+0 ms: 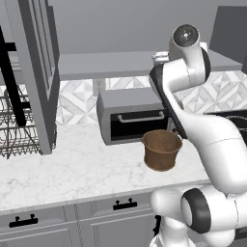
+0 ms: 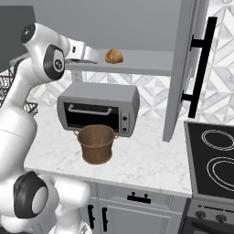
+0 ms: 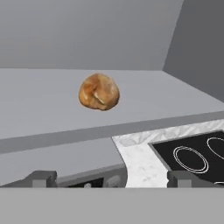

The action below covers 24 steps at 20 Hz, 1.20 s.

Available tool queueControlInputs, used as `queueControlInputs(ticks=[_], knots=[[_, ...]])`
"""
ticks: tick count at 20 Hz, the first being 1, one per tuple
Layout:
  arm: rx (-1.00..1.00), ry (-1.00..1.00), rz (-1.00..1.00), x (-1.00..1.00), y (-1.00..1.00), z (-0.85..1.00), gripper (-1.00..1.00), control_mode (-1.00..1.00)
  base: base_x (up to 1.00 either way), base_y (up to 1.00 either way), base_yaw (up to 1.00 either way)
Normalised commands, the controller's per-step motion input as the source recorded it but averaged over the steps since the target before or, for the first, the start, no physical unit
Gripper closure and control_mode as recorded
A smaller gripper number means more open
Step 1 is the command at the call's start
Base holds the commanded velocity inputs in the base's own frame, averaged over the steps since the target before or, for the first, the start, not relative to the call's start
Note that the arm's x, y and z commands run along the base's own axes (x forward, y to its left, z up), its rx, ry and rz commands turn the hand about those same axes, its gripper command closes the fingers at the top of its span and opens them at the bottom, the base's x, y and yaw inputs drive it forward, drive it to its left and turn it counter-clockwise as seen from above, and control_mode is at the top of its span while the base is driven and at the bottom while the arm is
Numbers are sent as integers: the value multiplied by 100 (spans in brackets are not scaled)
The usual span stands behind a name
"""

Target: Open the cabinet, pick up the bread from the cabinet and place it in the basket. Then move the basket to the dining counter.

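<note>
Hand view: bread [image 3: 99, 91] mid-shelf, well inside edges

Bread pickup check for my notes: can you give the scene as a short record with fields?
cabinet: doors open
bread: lying on the cabinet shelf, untouched
hand: open, level with the shelf, short of the bread
basket: upright on the marble worktop, before the toaster oven; no bread visible inside
stage: reaching for the bread

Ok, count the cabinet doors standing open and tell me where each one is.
2. One open door stands left of the toaster oven; the other door stands on its right, beside the stove.
</note>
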Motion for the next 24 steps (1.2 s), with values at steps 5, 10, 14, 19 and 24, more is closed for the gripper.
queueControlInputs(ticks=[5,10,14,19,24], knots=[[8,-9,0,44,-34,-9,-100,-100,0,0,0],[14,-3,0,47,-27,-1,-100,-100,0,0,0],[6,7,0,54,-10,0,-100,-100,0,0,0],[0,10,0,53,0,0,-100,-100,0,0,0],[0,1,4,47,0,0,-100,-100,0,0,0]])
